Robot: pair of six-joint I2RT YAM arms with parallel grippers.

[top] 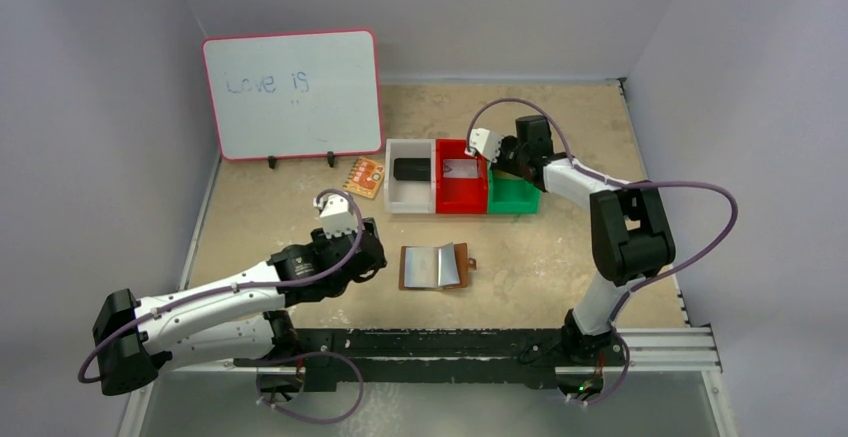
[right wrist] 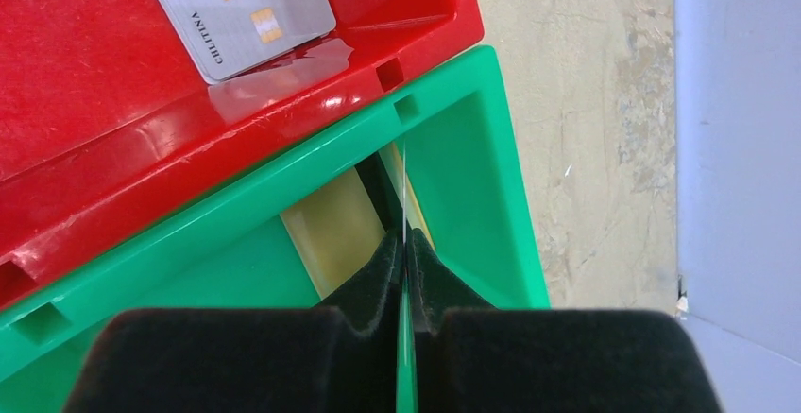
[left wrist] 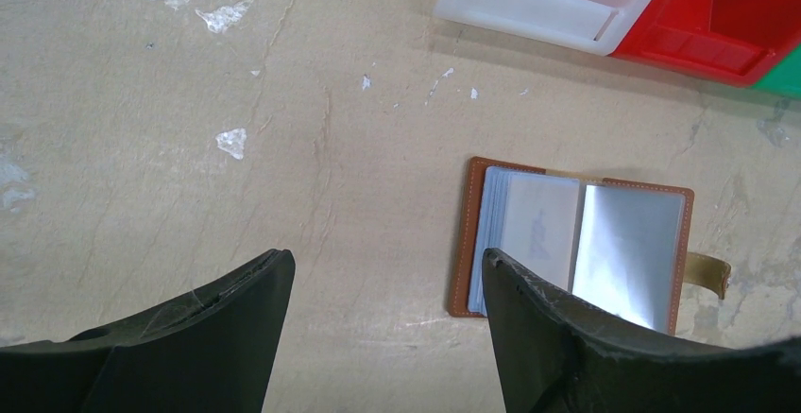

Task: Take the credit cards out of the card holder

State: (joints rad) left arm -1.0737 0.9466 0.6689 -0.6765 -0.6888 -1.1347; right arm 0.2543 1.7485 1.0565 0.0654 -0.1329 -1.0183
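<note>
**Card holder open on the table, one card pinched over the green bin**

A beige stone-patterned table (top: 560,127) is occupied at the back by a pink-framed whiteboard (top: 292,92), propped upright. In front of it, a white plastic bin (top: 410,205), a red plastic bin (top: 460,197) and a green plastic bin (top: 513,197) are lined up touching. The brown leather card holder (top: 433,266) is laid open on the table, pale pocket panels upward. The left gripper (left wrist: 387,255) is held wide apart, gripping nothing, just left of it. The right gripper (right wrist: 404,238) is clamped on a thin pale card (right wrist: 404,186), seen edge-on over the green bin. A grey credit card (right wrist: 241,11) is seen lying in the red bin, a black object (top: 412,169) in the white one, and an orange spiral-bound notebook (top: 365,176) beside it.
</note>
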